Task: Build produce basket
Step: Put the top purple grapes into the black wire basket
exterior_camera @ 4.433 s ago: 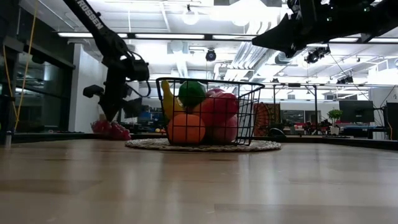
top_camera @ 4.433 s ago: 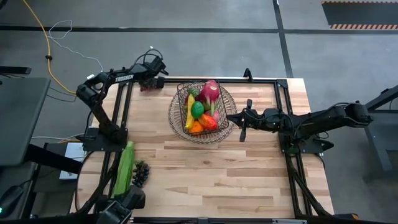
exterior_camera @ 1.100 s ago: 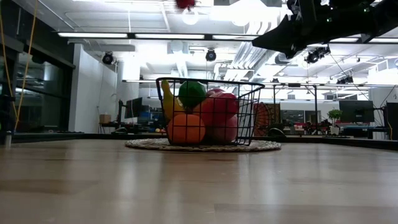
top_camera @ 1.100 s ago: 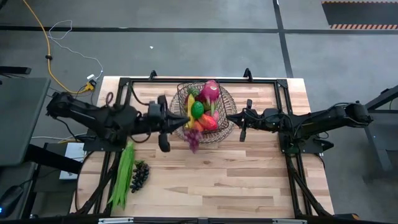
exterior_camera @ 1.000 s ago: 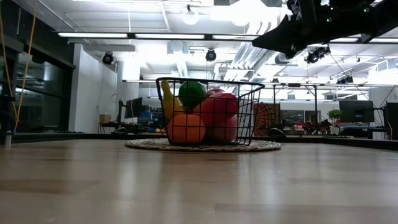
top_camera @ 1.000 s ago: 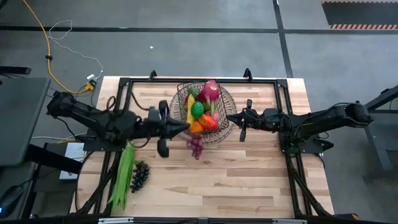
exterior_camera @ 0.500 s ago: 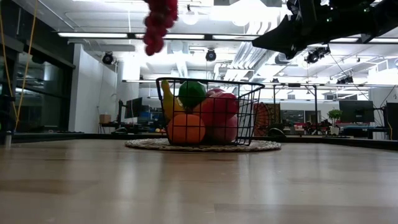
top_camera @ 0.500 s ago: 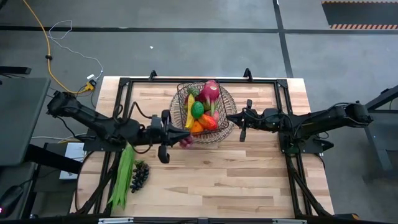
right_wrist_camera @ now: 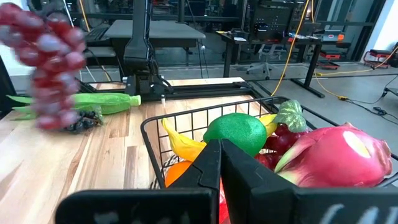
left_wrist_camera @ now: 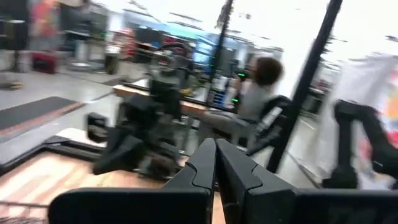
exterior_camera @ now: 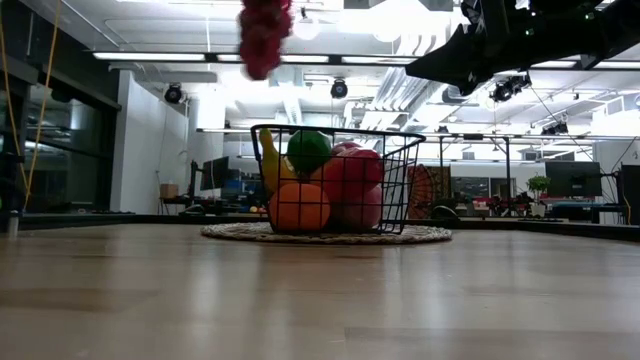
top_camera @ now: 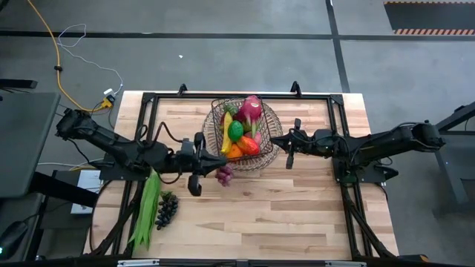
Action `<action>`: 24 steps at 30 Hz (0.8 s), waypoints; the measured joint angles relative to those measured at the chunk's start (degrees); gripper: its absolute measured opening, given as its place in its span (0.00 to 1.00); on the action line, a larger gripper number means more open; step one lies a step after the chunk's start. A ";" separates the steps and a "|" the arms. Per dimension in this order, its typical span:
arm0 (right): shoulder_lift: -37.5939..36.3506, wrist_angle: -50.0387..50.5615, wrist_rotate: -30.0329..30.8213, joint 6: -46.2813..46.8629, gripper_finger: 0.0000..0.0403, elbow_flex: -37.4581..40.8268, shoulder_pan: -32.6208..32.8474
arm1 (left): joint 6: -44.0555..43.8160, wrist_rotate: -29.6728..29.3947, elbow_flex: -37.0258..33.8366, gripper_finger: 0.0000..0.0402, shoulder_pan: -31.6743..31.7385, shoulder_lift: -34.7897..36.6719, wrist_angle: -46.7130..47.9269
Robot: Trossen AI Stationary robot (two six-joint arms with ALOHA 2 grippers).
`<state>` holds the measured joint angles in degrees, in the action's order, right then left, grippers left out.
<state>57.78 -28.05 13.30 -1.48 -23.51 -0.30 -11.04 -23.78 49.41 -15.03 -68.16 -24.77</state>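
Note:
The dark wire basket [top_camera: 241, 133] stands on a round woven tray and holds a pink dragon fruit [top_camera: 251, 109], a green fruit [top_camera: 235, 131], a banana [top_camera: 225, 137] and an orange [top_camera: 233, 153]. My left gripper [top_camera: 215, 165] hovers level beside the basket's near-left corner, shut on a bunch of red grapes [top_camera: 223, 175]. The bunch also shows in the low view as grapes [exterior_camera: 263, 35] above the basket [exterior_camera: 335, 180], and blurred in the right wrist view as grapes [right_wrist_camera: 50, 68]. My right gripper [top_camera: 274, 140] is shut and waits at the basket's right side. My left gripper, lying level and pointing toward the table's right, has the red grapes by their upper end [top_camera: 218, 167]. The exact place of contact is too small to make out, and the bunch is out of its own wrist view. The bunch hangs below the fingers, lifted clear of the table.
An ear of corn in its husk and a dark grape bunch [top_camera: 167, 208] lie at the table's near-left part. A dark frame [top_camera: 341, 178] runs around the table's edges. Bare wood [top_camera: 274, 215] lies near of the basket.
My left gripper moved far toward the table's near edge and a little to the right and rose, still shut. The red grapes swung under it, from near the basket's near side back toward the gripper, and rose into the top of the low view.

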 joint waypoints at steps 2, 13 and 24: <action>0.00 0.00 0.00 0.00 0.00 0.00 0.00 | 0.12 4.27 0.00 0.00 0.00 0.00 0.02; 0.00 0.00 0.00 0.00 0.00 0.00 0.00 | -0.81 28.36 0.02 0.00 2.67 0.00 -2.81; 0.00 0.00 0.00 -0.02 0.00 0.00 0.00 | -0.08 46.43 0.02 0.00 3.76 0.00 -5.97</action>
<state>57.78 -28.05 13.30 -1.50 -23.51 -0.30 -11.12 22.65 49.43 -11.27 -68.16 -30.74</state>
